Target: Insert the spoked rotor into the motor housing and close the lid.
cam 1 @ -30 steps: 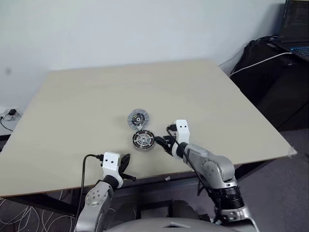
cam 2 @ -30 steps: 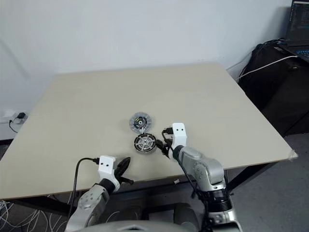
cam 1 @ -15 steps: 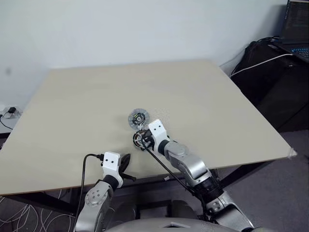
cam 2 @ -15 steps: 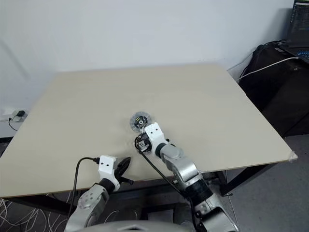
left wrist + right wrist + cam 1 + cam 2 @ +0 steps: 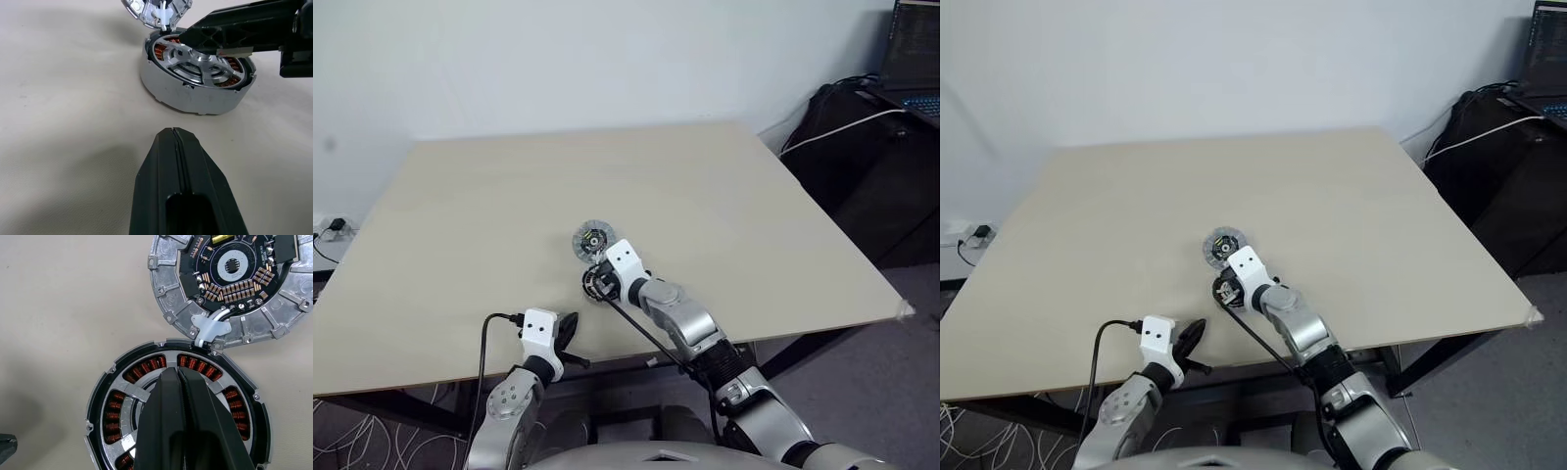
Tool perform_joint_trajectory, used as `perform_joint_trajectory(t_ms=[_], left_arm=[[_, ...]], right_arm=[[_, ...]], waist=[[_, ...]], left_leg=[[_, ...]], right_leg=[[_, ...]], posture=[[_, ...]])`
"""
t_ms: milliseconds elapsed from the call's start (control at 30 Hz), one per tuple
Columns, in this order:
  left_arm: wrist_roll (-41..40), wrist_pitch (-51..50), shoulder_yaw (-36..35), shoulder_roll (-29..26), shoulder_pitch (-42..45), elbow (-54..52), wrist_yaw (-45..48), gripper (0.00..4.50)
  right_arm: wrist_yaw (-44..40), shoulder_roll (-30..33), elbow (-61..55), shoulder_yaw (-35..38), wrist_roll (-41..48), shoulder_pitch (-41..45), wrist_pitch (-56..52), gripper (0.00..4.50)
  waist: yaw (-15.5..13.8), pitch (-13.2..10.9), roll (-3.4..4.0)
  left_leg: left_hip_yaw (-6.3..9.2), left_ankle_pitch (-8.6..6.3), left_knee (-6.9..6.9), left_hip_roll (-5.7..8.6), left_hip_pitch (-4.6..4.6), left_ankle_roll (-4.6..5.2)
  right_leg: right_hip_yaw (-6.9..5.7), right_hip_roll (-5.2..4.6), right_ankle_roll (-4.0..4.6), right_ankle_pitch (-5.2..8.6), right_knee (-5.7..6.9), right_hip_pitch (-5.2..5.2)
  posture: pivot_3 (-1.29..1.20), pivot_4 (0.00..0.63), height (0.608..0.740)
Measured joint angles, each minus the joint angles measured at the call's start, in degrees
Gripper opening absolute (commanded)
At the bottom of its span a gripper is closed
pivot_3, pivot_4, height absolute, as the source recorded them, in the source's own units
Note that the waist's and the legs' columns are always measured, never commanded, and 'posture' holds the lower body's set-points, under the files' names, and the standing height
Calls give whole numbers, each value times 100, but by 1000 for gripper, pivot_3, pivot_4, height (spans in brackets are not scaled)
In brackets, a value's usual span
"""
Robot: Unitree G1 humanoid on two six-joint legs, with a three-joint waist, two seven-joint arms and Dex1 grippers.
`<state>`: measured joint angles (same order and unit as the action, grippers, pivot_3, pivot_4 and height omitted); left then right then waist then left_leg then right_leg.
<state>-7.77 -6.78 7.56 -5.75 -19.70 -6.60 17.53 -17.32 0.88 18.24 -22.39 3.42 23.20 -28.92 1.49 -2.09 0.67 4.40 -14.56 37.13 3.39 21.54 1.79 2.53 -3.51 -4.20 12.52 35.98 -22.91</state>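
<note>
Spoked rotor (image 5: 195, 58) already sat inside motor housing (image 5: 173, 411) near the tabletop's (image 5: 754, 215) front edge; lid (image 5: 230, 284) lay open just behind, touching, wired on. Right hand (image 5: 177, 382), fingers together, pressed on the rotor, gripping nothing. Left hand (image 5: 175, 142) closed, empty. Lid closing left.

A pale wooden desk (image 5: 489, 206) spreads out ahead of the fingers. Beyond it stands a plain white wall (image 5: 568, 59). Far off to the fingers' right, a black bag (image 5: 857, 147) carries a white cable (image 5: 842, 125) and an open laptop (image 5: 913, 59).
</note>
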Motion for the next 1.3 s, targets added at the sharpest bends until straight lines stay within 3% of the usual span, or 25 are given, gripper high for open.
perform_joint_trajectory(t_ms=[133,300,433,700,1067,1300], left_arm=[[0,8,-1,1,-7,0,1,0],[0,17,2,1,7,0,7,0],[-1,19,3,2,22,1,10,0],[-2,37,7,73,29,1,0,0],[-1,111,-2,133,-62,1,-70,0],[-1,135,2,172,-95,1,-121,0]], right_arm=[[-272,140,-225,-26,-54,-105,-3,62],[-1237,983,-1113,-504,-240,-65,122,62],[-2019,1681,-1456,-895,-604,441,315,921],[-2956,2132,-852,-1568,-1423,1146,1131,3517],[-4305,2446,244,-2430,-2579,2196,3123,3517],[-4478,2282,869,-2573,-3123,2536,3963,3517]], waist=[[-6,9,3],[-2,8,5],[-8,9,3],[-45,10,-1],[-65,9,-2],[-76,9,-2]], left_leg=[[0,0,3,2,0,0],[0,1,5,2,3,1],[2,1,10,1,0,1],[3,3,11,3,1,3],[4,4,12,3,0,3],[4,5,12,3,-1,0]], right_leg=[[0,-1,-18,10,0,2],[-1,-1,-21,11,0,-1],[-5,1,-22,11,1,4],[-5,-1,-1,-2,-1,5],[-6,0,7,-9,1,6],[-6,1,9,-13,1,6]], posture=[[0,0,740],[0,0,740],[0,0,740],[0,0,740],[0,0,740],[0,0,740]])
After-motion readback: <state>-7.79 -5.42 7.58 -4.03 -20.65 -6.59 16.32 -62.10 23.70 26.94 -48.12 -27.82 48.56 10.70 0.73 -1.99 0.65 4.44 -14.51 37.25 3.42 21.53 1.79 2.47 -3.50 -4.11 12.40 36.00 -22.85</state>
